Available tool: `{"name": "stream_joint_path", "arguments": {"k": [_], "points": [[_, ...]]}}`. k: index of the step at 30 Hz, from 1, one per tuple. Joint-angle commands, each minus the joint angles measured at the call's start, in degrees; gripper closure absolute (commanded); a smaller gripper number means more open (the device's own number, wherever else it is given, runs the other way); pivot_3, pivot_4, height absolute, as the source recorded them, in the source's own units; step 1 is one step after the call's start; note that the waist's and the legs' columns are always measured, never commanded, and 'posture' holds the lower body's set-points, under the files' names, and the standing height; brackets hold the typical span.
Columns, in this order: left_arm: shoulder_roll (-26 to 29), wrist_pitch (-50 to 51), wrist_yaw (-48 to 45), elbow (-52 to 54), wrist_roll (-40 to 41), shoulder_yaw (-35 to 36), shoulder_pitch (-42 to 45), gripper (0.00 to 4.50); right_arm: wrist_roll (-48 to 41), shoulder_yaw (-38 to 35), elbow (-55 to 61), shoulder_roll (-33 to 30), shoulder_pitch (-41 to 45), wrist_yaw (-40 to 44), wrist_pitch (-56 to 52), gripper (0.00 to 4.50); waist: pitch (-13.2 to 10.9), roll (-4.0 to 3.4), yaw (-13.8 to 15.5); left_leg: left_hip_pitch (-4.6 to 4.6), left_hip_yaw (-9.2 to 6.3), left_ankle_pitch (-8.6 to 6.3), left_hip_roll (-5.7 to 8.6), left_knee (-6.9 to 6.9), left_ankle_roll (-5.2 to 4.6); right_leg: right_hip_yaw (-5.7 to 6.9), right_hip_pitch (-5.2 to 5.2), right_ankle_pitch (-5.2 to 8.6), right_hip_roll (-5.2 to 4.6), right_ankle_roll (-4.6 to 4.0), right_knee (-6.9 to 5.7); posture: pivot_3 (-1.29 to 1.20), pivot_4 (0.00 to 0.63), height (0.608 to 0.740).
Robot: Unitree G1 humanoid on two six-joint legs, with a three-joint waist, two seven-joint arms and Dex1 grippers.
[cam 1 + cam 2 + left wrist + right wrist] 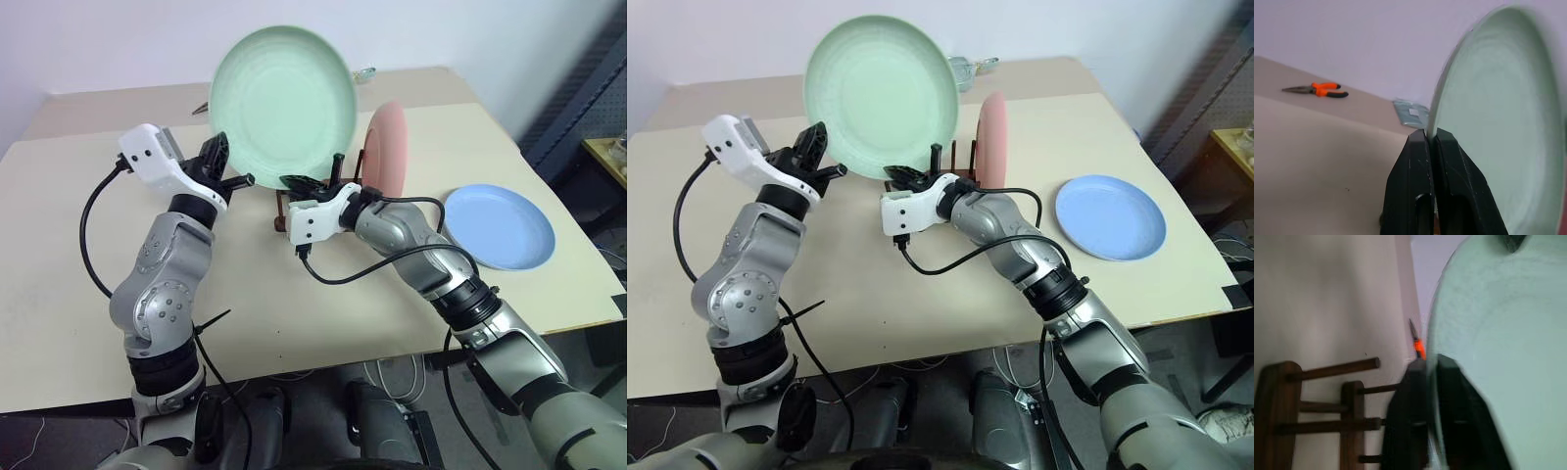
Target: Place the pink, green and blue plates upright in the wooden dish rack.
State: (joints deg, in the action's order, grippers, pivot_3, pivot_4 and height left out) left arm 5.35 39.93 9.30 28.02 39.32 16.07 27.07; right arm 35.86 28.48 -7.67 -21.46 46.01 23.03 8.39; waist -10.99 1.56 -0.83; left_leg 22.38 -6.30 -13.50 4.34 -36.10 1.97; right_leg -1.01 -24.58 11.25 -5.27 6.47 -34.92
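Though held upright, green plate (283, 98) w/ pliers (1316, 90) behind

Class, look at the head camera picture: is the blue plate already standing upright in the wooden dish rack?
No. The blue plate lies flat on the table, apart from the wooden dish rack.

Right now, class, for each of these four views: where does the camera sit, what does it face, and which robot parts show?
Left eye: head, looking down at table; both arms, green plate, pink plate in wooden dish rack, blue plate.
Right eye: same scene.
Left wrist: along left gripper pinching green plate's rim; pliers beyond.
Right wrist: along right gripper on the same plate; rack beside.
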Motion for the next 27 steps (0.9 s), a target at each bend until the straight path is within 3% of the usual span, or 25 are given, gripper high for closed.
{"name": "stream_joint_path", "arguments": {"k": [1, 2, 4, 7, 11, 13, 17, 21, 27], "points": [[-0.41, -0.46, -0.39, 2.44, 3.16, 0.81, 0.48, 3.88, 2.48, -1.20, 0.40, -0.22, 1.93, -2.29, 0.89, 4.50, 0.00, 0.00, 0.04, 0.01, 0.00, 0.00, 0.00, 0.00, 0.00, 0.00, 0.00, 0.00, 0.00, 0.00, 0.00, 0.00, 0.150, 0.739], [0.23, -1.66, -0.79, 1.99, 3.08, 1.85, 1.26, 3.61, 2.81, -1.39, 0.53, -0.38, 1.89, -2.60, 1.31, 4.50, 0.00, 0.00, 0.06, 0.00, 0.01, 0.00, 0.00, -0.01, 0.00, -0.01, 0.00, 0.00, 0.00, 0.00, 0.00, 0.00, 0.150, 0.739], [1.76, -4.73, -0.65, 0.85, 1.53, 4.28, 2.53, 2.65, 2.39, -2.36, 1.07, -0.41, 1.59, -2.91, 1.59, 4.50, -0.01, 0.00, 0.08, 0.01, 0.01, 0.00, 0.00, -0.01, 0.01, -0.01, 0.01, 0.00, 0.00, 0.00, 0.01, 0.00, 0.150, 0.739], [8.78, -11.23, -0.52, -3.77, -7.70, 7.64, 1.91, 2.65, -6.73, -7.27, 4.43, 1.12, -0.29, -1.42, 1.97, 4.50, -0.01, -0.01, -0.31, 0.00, 0.03, 0.02, -0.02, 0.03, 0.04, -0.03, -0.02, -0.03, 0.06, -0.05, 0.01, 0.00, 0.150, 0.739], [21.08, -19.78, -9.88, -9.11, -21.17, 1.55, -7.13, 2.65, -33.09, -16.24, 14.78, 6.98, -5.20, 6.91, -5.96, 4.50, -0.02, -0.09, -0.31, -0.08, 0.04, 0.01, -0.18, 0.17, 0.07, -0.09, -0.05, -0.01, 0.26, -0.15, 0.01, 0.00, 0.150, 0.739], [23.42, -24.55, -16.09, -9.66, -23.40, -1.79, -12.51, 2.65, -48.15, -20.30, 22.31, 9.92, -8.05, 10.02, -17.38, 4.50, -0.03, -0.09, 0.02, -0.08, 0.00, 0.00, -0.21, 0.19, 0.07, -0.09, -0.05, 0.00, 0.24, -0.16, -0.01, 0.00, 0.150, 0.739], [24.50, -27.70, -29.74, -5.89, -20.70, -9.16, -21.74, 2.65, -69.80, -26.97, 31.53, 13.97, -11.51, 6.24, -35.45, 4.50, -0.05, -0.14, 0.20, -0.02, -0.27, -0.06, -0.26, 0.09, -0.01, -0.08, 0.02, 0.11, 0.05, -0.36, 0.03, 0.00, 0.150, 0.739], [23.57, -25.12, -35.40, -1.93, -17.79, -13.69, -25.08, 2.65, -76.70, -29.72, 32.05, 14.97, -11.96, 1.37, -43.06, 4.50, -0.09, -0.21, 0.05, 0.01, -0.26, -0.08, -0.27, 0.08, -0.03, -0.08, -0.04, 0.12, 0.01, -0.43, 0.08, 0.00, 0.150, 0.739], [21.78, -22.42, -37.14, 0.96, -17.18, -17.00, -24.50, 2.65, -76.65, -30.45, 26.85, 15.66, -12.88, -0.32, -43.24, 4.50, -0.13, -0.38, -0.24, -0.01, -0.14, -0.08, -0.30, 0.16, -0.03, -0.06, -0.13, 0.13, 0.06, -0.43, 0.01, 0.00, 0.150, 0.739]]}}
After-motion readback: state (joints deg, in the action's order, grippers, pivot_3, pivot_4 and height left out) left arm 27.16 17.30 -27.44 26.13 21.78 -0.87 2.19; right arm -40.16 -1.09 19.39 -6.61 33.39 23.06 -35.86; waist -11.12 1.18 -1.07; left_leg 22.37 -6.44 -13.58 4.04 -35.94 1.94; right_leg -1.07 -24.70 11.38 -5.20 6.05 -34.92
